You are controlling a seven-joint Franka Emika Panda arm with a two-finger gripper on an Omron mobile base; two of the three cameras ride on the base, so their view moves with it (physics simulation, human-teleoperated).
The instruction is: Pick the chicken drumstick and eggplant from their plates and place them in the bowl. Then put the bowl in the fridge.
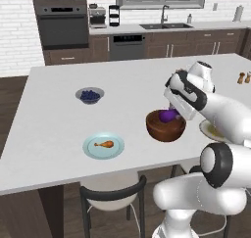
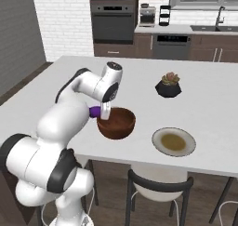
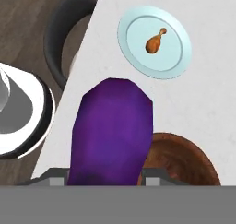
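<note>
My gripper is shut on the glossy purple eggplant, holding it just above the rim of the reddish-brown wooden bowl. In the right base view the eggplant sticks out past the bowl's left edge. In the hand view the eggplant hangs between my fingertips, the bowl lower right. The chicken drumstick lies on the pale light-blue plate near the table's front edge, also in the hand view as drumstick and plate. The tan plate holds no food. The fridge is out of view.
A small grey bowl of blue berries stands behind the blue plate. A black succulent pot sits beyond the tan plate. Two shakers stand at the far right. Dark chairs are tucked under the table's front edge.
</note>
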